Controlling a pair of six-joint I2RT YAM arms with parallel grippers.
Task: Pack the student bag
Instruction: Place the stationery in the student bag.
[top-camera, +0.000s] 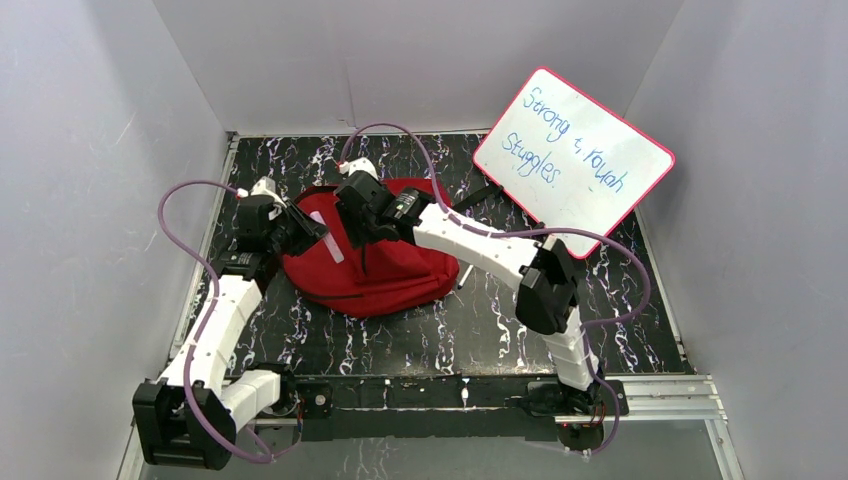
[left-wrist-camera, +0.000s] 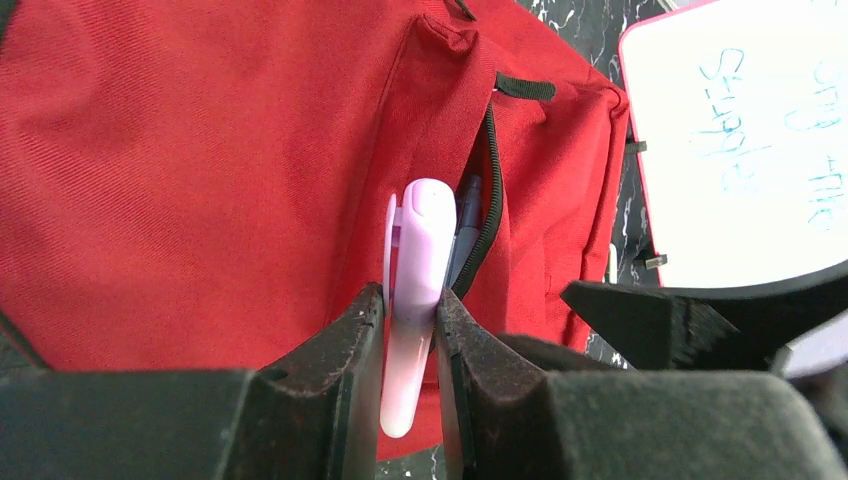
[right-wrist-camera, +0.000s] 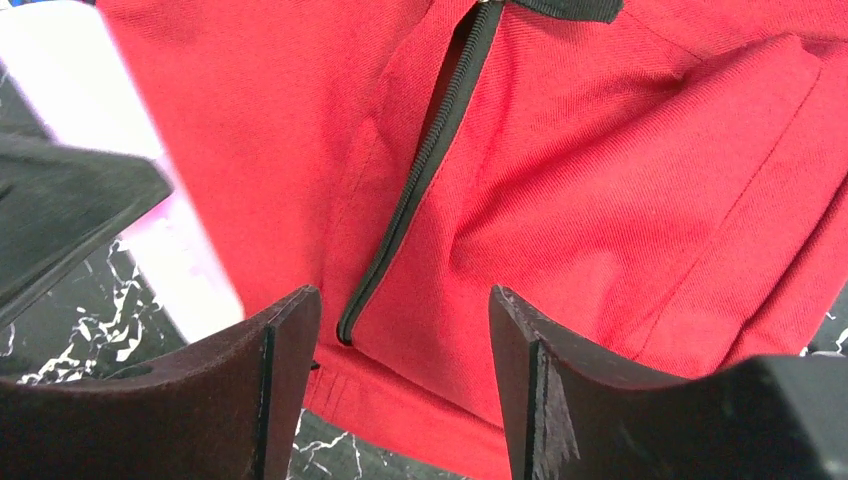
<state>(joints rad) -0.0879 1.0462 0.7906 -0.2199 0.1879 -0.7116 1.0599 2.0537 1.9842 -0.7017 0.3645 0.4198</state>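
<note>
The red student bag (top-camera: 385, 270) lies on the dark marbled table; it also fills the left wrist view (left-wrist-camera: 200, 160) and the right wrist view (right-wrist-camera: 600, 180). My left gripper (left-wrist-camera: 410, 310) is shut on a pale lilac highlighter pen (left-wrist-camera: 420, 250), its capped end pointing at the open zipper slit (left-wrist-camera: 485, 200), where a dark pen shows inside. In the top view the left gripper (top-camera: 305, 228) is at the bag's left side. My right gripper (right-wrist-camera: 405, 310) is open over the bag's dark zipper (right-wrist-camera: 420, 170), above the bag's top (top-camera: 362, 228).
A whiteboard with a pink frame (top-camera: 575, 160) and blue writing leans at the back right; it also shows in the left wrist view (left-wrist-camera: 740, 140). Grey walls close in the left, back and right. A metal rail (top-camera: 650, 395) runs along the near edge.
</note>
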